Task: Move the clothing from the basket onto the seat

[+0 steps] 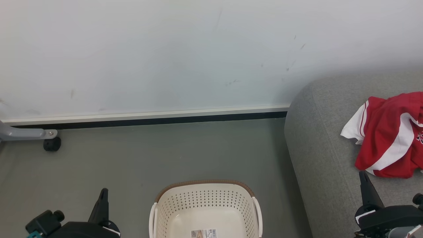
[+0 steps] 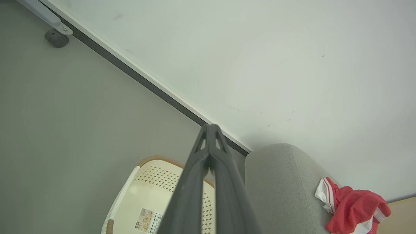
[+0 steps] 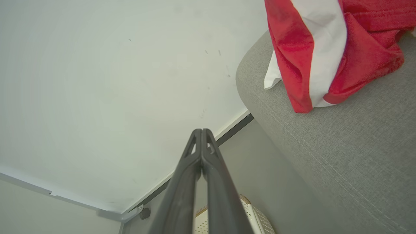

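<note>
One grey leg with a black castor [image 1: 52,144] is seen at the far left, on the floor [image 1: 138,155] against the wall [image 1: 165,56]. Two grippers are counted. The left gripper [image 1: 104,194] is held at the near left, above the floor. In the left wrist view its fingers [image 2: 190,195] are pressed together at the tips, and nothing is pinched or touched by them.

One basket [image 1: 205,200] is stood on the floor in the near middle, and one printed label [image 1: 204,233] is seen on its bottom. One seat [image 1: 317,152] is placed to its right, with a strip of floor left between them.

One heap of red and white clothing [image 1: 386,142] is laid on the seat; the number of garments in it cannot be told. The right gripper [image 1: 363,177] is held at the near right, over the seat, just near of the clothing. In the right wrist view its fingers [image 3: 180,195] are closed against each other, with nothing gripped and the fabric kept clear.
</note>
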Motion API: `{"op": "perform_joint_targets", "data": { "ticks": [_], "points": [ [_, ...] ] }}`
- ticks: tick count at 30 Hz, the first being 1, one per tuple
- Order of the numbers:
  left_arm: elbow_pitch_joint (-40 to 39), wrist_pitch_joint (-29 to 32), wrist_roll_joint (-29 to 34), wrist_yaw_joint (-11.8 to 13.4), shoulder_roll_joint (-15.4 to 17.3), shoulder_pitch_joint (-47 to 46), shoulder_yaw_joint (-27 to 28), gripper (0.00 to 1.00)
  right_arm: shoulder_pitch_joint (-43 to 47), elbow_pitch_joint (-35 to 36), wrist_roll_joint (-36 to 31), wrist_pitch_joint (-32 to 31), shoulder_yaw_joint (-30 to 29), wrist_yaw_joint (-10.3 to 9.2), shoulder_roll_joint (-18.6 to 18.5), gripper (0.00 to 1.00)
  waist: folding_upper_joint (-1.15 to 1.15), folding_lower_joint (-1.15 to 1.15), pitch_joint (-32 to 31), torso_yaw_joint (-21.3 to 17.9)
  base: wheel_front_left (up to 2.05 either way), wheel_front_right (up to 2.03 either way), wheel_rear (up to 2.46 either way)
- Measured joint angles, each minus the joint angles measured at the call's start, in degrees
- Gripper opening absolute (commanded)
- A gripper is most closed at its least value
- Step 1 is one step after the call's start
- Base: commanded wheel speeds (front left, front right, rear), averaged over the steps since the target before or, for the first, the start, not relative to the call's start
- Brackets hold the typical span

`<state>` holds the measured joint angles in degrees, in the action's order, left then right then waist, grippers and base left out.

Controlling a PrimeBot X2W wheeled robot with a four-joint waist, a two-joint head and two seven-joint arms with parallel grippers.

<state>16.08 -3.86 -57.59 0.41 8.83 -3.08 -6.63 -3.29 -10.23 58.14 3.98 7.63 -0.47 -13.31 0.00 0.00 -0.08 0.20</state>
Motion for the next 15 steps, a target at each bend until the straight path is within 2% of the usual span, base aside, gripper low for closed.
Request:
{"op": "perform_joint_targets", "data": {
  "ticks": [15],
  "points": [
    [0.2, 2.8, -9.3, -2.0, -1.7, -0.3, 3.1, 0.0, -0.7, -1.9, 8.9, -2.9, -4.1, 2.02, 3.0, 0.0, 0.0, 0.0, 0.0, -0.1, 0.0, 0.0, 0.0]
  ]
}}
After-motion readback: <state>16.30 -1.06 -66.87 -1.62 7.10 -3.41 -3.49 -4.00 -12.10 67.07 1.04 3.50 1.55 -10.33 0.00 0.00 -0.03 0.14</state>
